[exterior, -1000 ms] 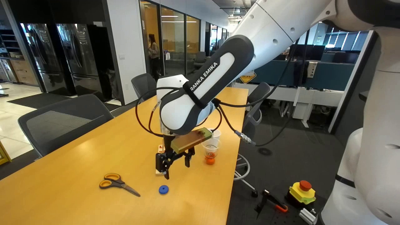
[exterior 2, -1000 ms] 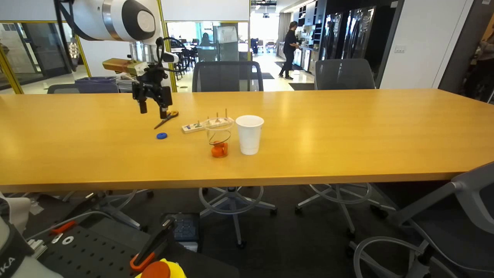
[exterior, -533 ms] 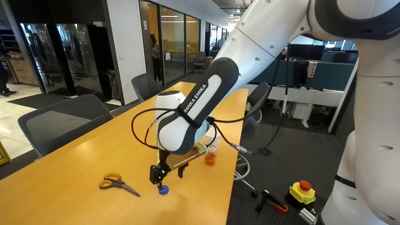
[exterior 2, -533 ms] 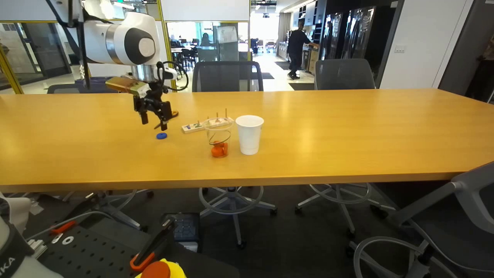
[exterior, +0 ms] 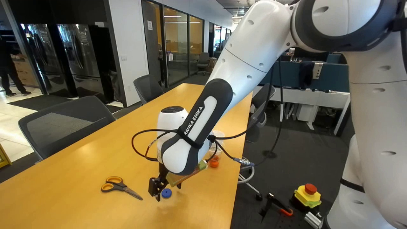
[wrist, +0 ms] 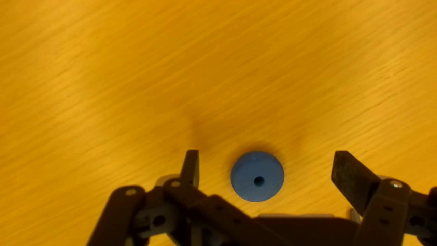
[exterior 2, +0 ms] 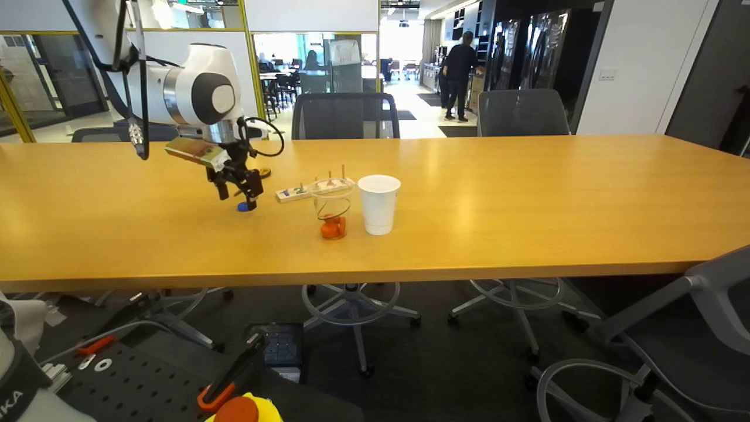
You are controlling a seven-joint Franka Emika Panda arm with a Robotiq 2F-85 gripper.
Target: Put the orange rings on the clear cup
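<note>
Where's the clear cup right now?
In an exterior view, the clear cup stands upright on the table, left of the picture's middle, just left of the white cup and in front of part of the peg board.

In an exterior view the robot's white arm (exterior: 251, 47) bends at the elbow (exterior: 343, 20) in the upper right, and its forearm (exterior: 206, 111) slopes steeply down to the left, ending in a rounded wrist (exterior: 178, 159). Beneath it the black gripper (exterior 2: 238, 201) points downward, a little tilted. In the wrist view its two fingers (wrist: 348, 177) stand spread wide, facing one another, the tips well apart.
</note>
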